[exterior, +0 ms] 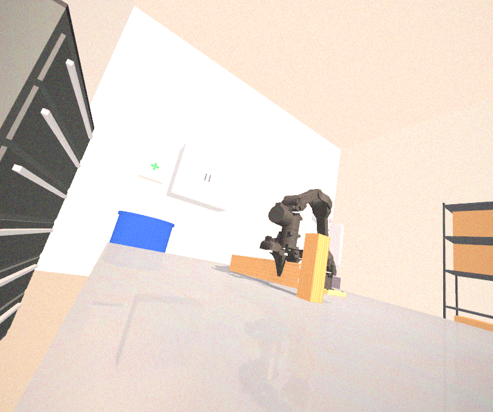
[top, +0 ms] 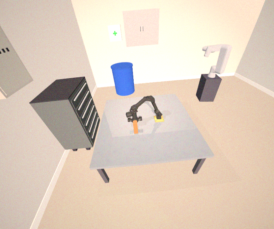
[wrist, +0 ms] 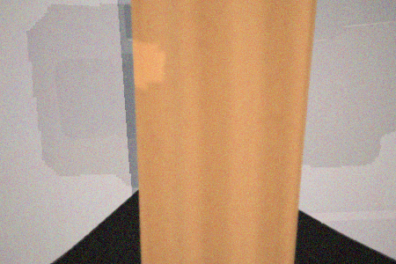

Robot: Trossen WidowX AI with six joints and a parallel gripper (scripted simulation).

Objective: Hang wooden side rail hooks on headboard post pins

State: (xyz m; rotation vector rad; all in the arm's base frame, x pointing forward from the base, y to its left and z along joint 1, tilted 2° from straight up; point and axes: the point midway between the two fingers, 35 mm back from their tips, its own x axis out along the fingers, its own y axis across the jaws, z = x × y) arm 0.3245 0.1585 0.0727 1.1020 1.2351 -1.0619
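The wooden side rail (exterior: 255,268) (wrist: 220,99) runs from the upright headboard post (exterior: 312,268) (top: 135,127) toward the back left. Its near end is close to the post, and no clear gap shows in the exterior view. My gripper (exterior: 279,265) (top: 134,119) (wrist: 218,206) is shut on the rail near that end, with a black finger on each side in the wrist view. The far end is low at the table, but contact is unclear. The hooks, the pins and the slot are hidden, so seating cannot be told. In the top view the post and arm hide the rail.
The grey table (top: 154,150) (exterior: 184,346) carries everything. The arm's yellow base plate (top: 158,119) (exterior: 336,293) is to the right of the post. A drawer cabinet (top: 55,116) stands beyond the left edge, and a blue barrel (top: 124,80) stands behind the table.
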